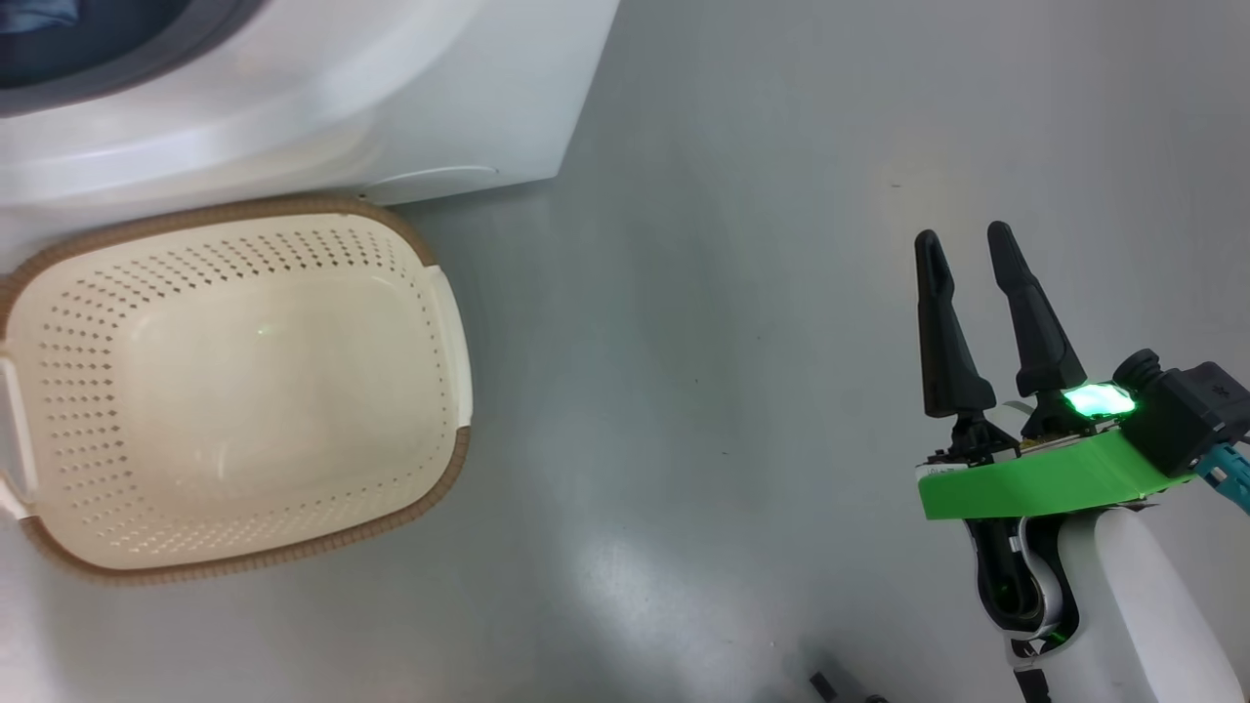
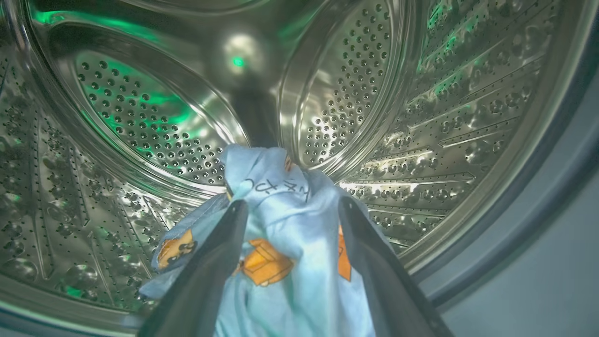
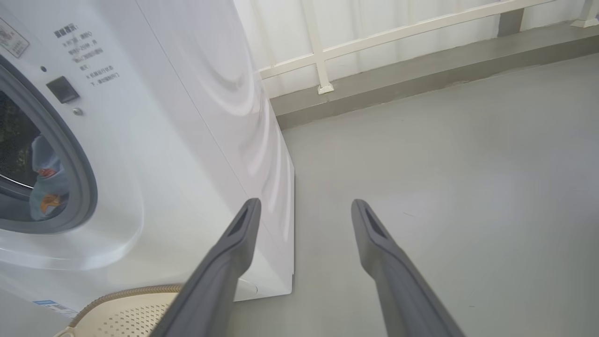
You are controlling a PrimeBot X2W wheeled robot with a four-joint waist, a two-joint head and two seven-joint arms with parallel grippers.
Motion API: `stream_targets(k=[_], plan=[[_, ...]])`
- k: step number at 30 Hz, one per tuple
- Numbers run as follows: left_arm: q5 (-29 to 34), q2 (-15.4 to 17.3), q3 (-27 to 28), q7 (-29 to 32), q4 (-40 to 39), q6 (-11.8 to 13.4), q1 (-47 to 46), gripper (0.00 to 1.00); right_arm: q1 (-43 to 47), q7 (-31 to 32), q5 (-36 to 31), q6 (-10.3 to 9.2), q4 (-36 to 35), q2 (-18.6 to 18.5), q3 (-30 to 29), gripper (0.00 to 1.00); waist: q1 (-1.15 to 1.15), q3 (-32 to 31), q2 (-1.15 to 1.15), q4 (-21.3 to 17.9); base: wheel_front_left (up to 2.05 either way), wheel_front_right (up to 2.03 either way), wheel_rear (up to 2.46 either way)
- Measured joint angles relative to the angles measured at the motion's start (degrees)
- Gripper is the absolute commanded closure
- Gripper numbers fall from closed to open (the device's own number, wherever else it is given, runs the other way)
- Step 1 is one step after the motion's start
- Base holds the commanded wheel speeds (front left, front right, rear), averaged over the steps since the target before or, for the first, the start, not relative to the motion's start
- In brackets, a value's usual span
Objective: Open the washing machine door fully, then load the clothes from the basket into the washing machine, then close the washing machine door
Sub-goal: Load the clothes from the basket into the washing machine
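Green collar joins white forearm to long black fingers

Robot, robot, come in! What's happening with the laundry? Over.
Both jaws open, left one inside drum. Clothes in drum, between left jaws; basket empty. Nothing in the way.

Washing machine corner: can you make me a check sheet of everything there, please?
Surface: grey floor, smooth and shiny.
Job's things: basket empty, on the floor right by the washing machine; clothes inside the steel drum.
Clutter: one small dark thing at the head view's bottom edge, too cut off to name.
Grippers: left gripper open inside the drum, fingers either side of the clothes; right gripper open over bare floor.
Cables: teal cable at the right wrist.
Surroundings: white railing above a grey kerb.
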Motion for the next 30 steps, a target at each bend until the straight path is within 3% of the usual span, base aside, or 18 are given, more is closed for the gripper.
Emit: stream_targets(k=[22, 30], plan=[[1.2, -5.7, 7.3, 0.0, -14.9, 0.0, 17.0, 0.00, 0.5, 0.0, -1.3, 0.00, 0.6, 0.0, -1.7, 0.00, 0.00, -5.3, 0.00, 4.0, 0.00, 0.00, 0.00], [2.0, -8.7, 10.0, 0.0, -18.7, 0.0, 25.2, 0.00, 2.8, 0.0, -1.6, 0.00, 0.9, -1.6, -3.1, 0.00, 0.00, -8.7, 0.00, 5.6, 0.00, 0.00, 0.00]])
